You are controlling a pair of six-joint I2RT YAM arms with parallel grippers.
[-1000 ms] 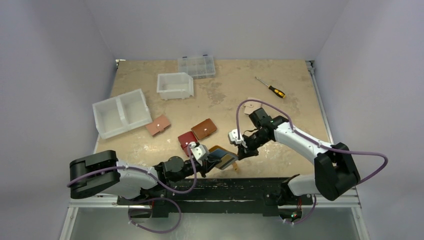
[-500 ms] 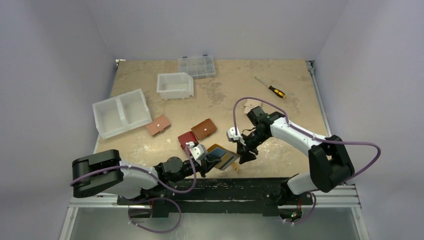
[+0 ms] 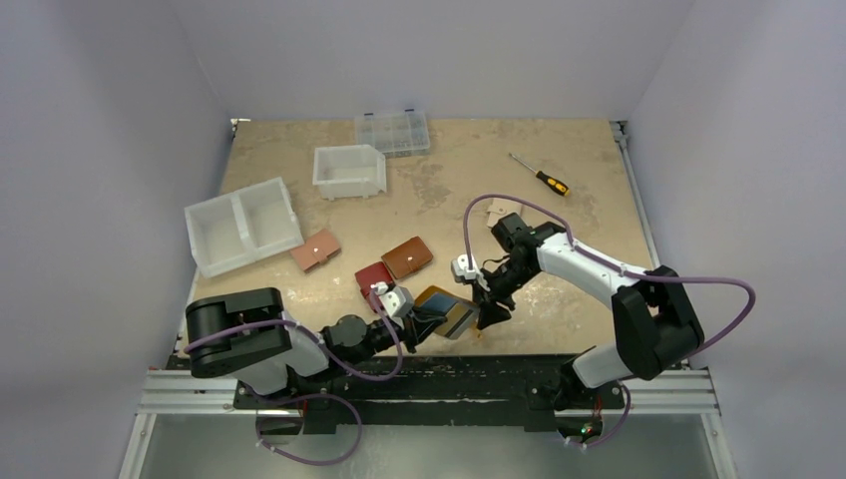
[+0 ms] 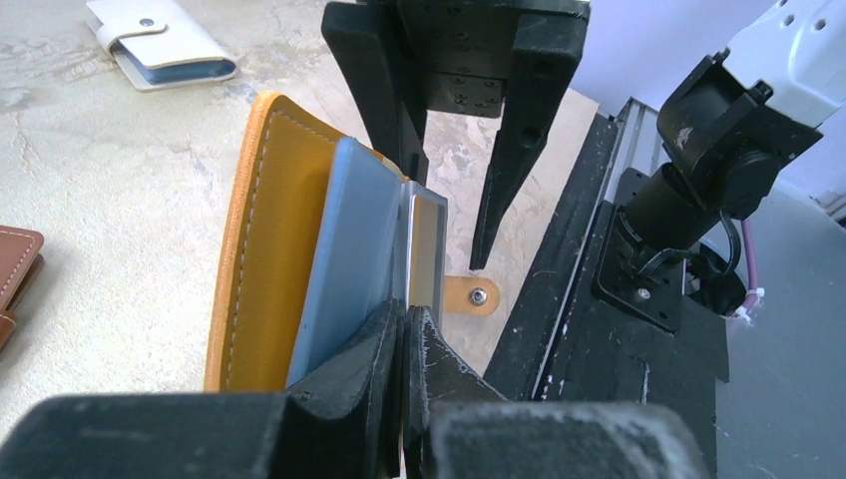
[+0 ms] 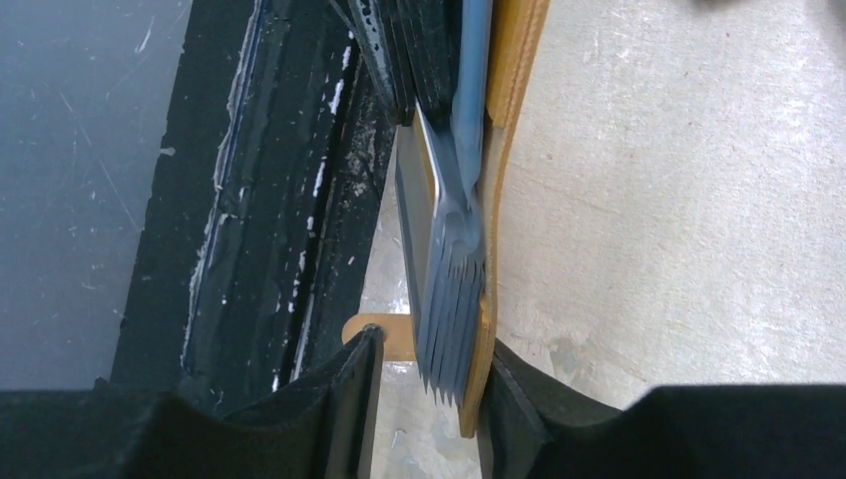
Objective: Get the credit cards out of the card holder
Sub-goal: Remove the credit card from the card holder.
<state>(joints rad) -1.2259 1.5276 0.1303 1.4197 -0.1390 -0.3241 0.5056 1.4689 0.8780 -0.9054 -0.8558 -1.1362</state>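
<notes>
Left arm (image 3: 261, 351), right arm (image 3: 589, 271): white shells, black joints, purple cables looping near the base rail (image 3: 449, 374). Right gripper (image 4: 449, 225) black, screw-holed.

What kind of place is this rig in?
Likely a lab test cell, not a home: a scuffed tabletop boxed in by plain white walls, with staged props, white bins, a screwdriver and several wallets, laid out on it.

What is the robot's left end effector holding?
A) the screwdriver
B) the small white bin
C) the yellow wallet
C: the left end effector is pinched shut on the yellow wallet, while the screwdriver and the small white bin sit far back on the table.
</notes>
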